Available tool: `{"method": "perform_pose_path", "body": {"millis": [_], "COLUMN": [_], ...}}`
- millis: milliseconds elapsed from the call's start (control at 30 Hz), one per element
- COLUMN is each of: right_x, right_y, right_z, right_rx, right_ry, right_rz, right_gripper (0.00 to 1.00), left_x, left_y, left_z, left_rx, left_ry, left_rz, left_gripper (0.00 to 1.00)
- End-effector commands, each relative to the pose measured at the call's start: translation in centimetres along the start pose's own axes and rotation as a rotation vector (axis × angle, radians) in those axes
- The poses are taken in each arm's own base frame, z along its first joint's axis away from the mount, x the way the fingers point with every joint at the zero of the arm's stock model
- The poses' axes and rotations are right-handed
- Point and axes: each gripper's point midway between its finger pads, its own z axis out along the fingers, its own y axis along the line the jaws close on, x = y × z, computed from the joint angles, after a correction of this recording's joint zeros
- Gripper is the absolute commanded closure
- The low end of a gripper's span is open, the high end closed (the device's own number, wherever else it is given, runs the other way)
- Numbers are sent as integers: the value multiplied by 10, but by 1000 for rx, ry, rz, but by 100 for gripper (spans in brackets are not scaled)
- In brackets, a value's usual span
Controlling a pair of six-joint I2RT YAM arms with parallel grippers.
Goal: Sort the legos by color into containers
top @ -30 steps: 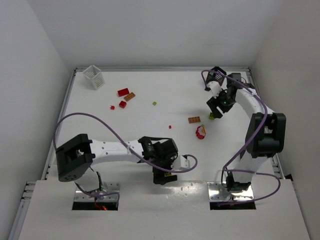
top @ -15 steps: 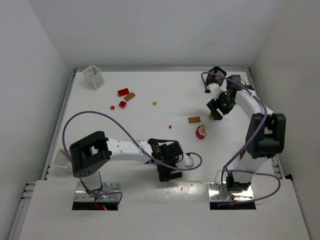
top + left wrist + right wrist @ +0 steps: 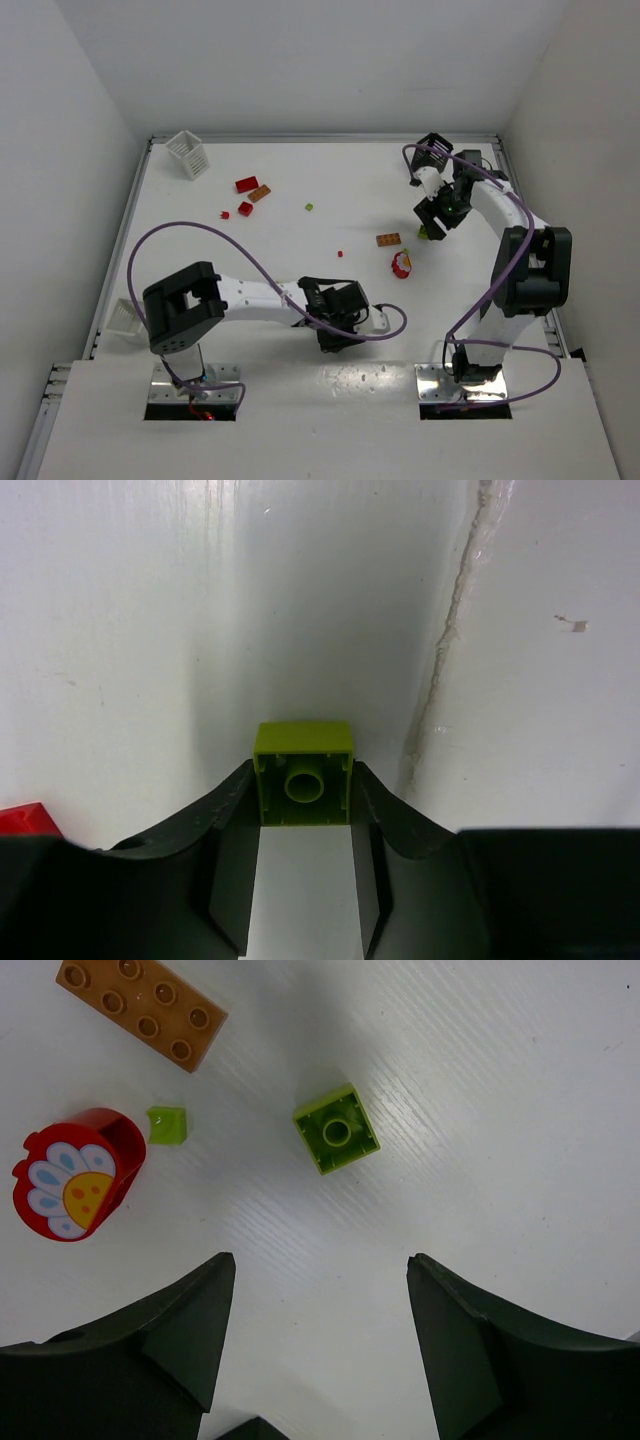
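Contact! The left fingers [image 3: 232, 815] pinch the small yellow-green plastic brick [image 3: 304, 765].
Squeeze steady, lift straight; right fingers [image 3: 170, 1350] hang spread.

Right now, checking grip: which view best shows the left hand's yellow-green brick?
Left wrist: the yellow-green brick sits between the left hand's fingers. Top external hides it under that hand; right wrist misses it.

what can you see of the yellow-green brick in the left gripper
The yellow-green brick is a small square piece of glossy plastic. The face turned to the left wrist camera has a raised rim and a round ring at its centre. It sits squarely between the tips of the left gripper, whose black fingers press on two opposite sides. The white table lies behind it; whether the brick rests on it cannot be told.
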Motion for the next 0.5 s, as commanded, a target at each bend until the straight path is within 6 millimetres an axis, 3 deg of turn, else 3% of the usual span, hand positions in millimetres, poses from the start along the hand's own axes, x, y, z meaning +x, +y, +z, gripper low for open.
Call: {"method": "perform_pose_path", "body": {"millis": [0,33,67,100,167,200,267,300,367,400,467], "right_x": [-16,-16,-22,-25,-37,-41,-55,-55,-63,-71,-74], "right_y": [-6,-5,-2,-1,8,10,13,17,21,25,28], "right_z": [-12,-12,-16,-19,-26,-32,-40,-40,-42,-47,-48], "right_rx": [32,32,17,14,-10,-12,-34,-51,-69,-74,-80], "right_ry": [-59,-60,-82,-97,-140,-164,-220,-220,-243,-264,-264], "right_rz": [-29,-29,-20,-22,2,8,36,47,46,29,30], "right_gripper": [30,30,30,30,30,30,30,30,30,30,30], "left_x": [-18,-22,-18,-33,-35,-37,-34,-27,-13,1,18], "left_y": [14,21,40,57,87,128,170,212,257,297,338], "left_z": [-19,-27,-39,-63,-92,-120,-154,-193,-216,-254,-283], "left_rx": [-38,-52,-88,-136,-188,-257,-330,-416,-475,-572,-651], "left_ry": [-68,-94,-98,-166,-209,-261,-315,-362,-382,-432,-459], "left_rz": [5,6,-21,-34,-87,-175,-258,-336,-428,-504,-583], "left_gripper": [64,64,64,64,64,64,64,64,64,64,64]}}
